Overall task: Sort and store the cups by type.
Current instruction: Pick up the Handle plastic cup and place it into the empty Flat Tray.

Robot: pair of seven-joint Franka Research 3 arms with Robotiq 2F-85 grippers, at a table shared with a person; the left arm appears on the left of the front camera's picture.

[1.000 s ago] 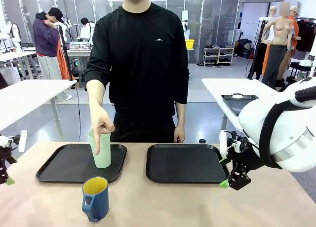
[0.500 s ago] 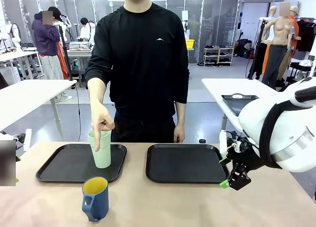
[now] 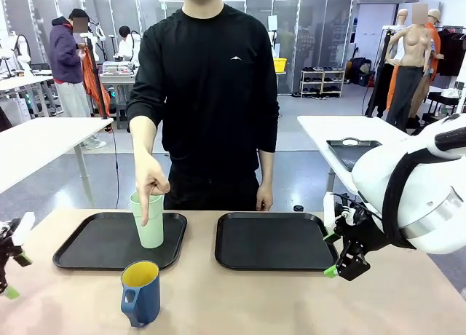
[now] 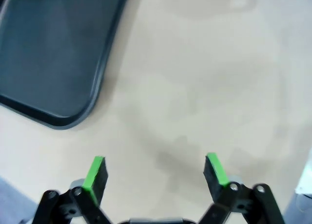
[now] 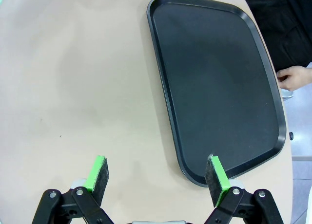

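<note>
Left pincer [image 4: 155,173] shifts lower at the worktop's [image 3: 247,302] left edge; the person's hand [image 3: 151,183] keeps pointing at the green tumbler [image 3: 151,229].
Both it and the right pincer [image 5: 157,173] gape wide, empty. The tumbler stands on the left tray [image 3: 87,251], the blue mug [image 3: 140,295] near it on the worktop, probably the next pick.

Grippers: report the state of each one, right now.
Left gripper: open, holding nothing.
Right gripper: open, holding nothing.

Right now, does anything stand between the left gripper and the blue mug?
Nothing visible does. The left gripper hangs open at the table's left edge, and bare tabletop lies between it and the blue mug. The person's hand points at the green tumbler on the left tray, behind that path.
</note>
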